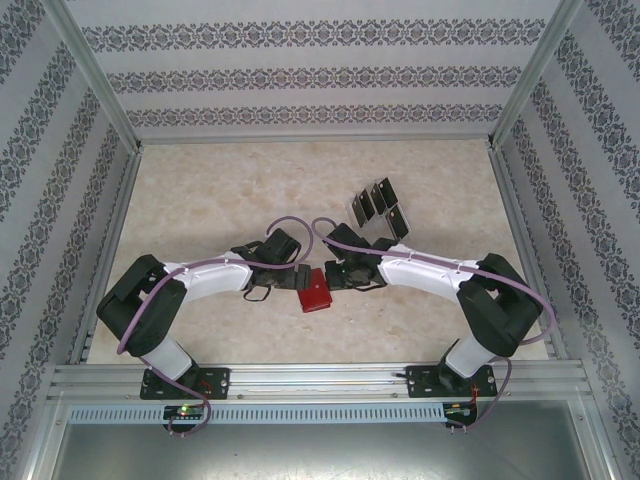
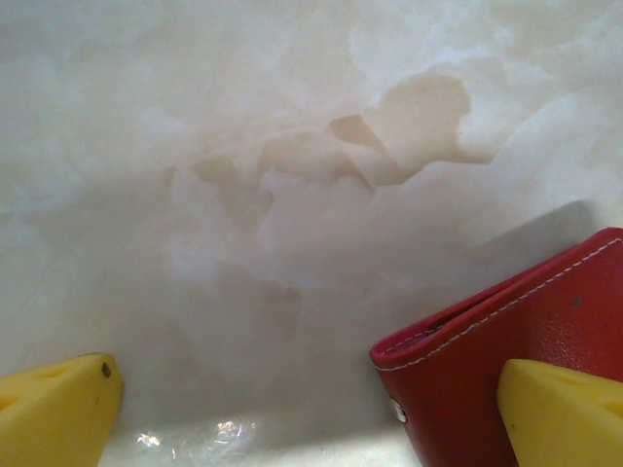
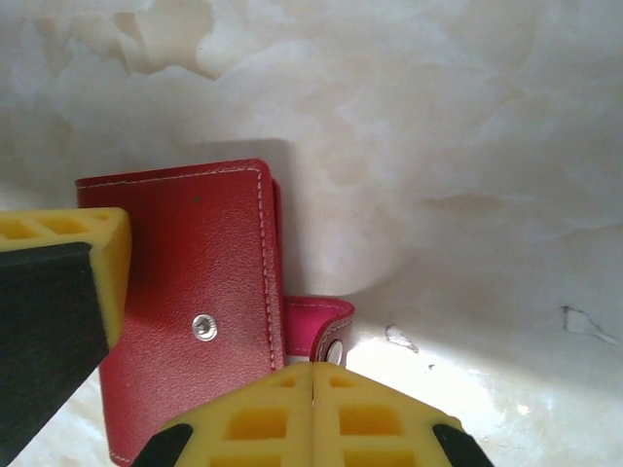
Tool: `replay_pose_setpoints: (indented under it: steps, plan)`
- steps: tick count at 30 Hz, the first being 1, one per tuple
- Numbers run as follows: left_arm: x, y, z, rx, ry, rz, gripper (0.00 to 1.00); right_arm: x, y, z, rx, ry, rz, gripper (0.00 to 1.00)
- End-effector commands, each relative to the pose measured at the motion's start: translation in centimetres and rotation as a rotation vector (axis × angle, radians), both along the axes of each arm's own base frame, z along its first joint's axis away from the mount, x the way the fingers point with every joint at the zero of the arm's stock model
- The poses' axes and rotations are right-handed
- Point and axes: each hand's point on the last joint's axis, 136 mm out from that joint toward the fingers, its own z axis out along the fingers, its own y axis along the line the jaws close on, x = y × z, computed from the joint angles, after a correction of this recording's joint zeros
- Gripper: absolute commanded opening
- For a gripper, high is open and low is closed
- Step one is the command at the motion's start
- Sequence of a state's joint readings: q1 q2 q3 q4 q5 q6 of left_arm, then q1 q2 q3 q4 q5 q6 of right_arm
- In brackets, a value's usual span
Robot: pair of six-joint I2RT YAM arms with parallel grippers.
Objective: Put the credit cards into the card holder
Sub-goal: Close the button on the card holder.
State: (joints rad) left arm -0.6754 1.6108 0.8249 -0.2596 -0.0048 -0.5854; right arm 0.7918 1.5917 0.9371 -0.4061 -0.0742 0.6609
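Observation:
The red card holder [image 1: 314, 292] lies shut on the table between my two grippers, with its snap tab [image 3: 321, 326] unfastened and curled up. Several black credit cards [image 1: 378, 207] lie fanned out farther back, behind my right arm. My left gripper [image 2: 311, 418] is open wide, and its right finger [image 2: 565, 413] rests over the holder's cover [image 2: 487, 370]. In the right wrist view, that same finger [image 3: 58, 292] shows on the holder's left part. My right gripper [image 3: 311, 413] is shut, its tips at the near end of the snap tab, with nothing seen between them.
Patterned walls with metal posts close in the marble-look table [image 1: 220, 200] on three sides. The arms' bases [image 1: 185, 382] sit on the rail at the near edge. Purple cables loop over both wrists.

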Motion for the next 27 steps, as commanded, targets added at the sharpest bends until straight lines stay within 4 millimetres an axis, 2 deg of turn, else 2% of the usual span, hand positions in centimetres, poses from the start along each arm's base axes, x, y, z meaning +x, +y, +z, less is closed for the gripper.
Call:
replay_pose_setpoints:
  steps: [1,13,27]
  plan:
    - [-1.8,1.1,-0.5,0.052,0.062,0.010,1.00,-0.1,1.1,1.4,0.094,0.001,-0.001,0.00]
    - [-1.9,1.0,-1.0,0.047,0.075,0.014,1.00,-0.4,3.2,1.1,0.191,0.045,0.016,0.00]
    - [-2.0,0.8,-1.1,0.016,0.073,0.046,1.00,-1.1,3.8,-2.0,0.208,0.107,-0.006,0.00]
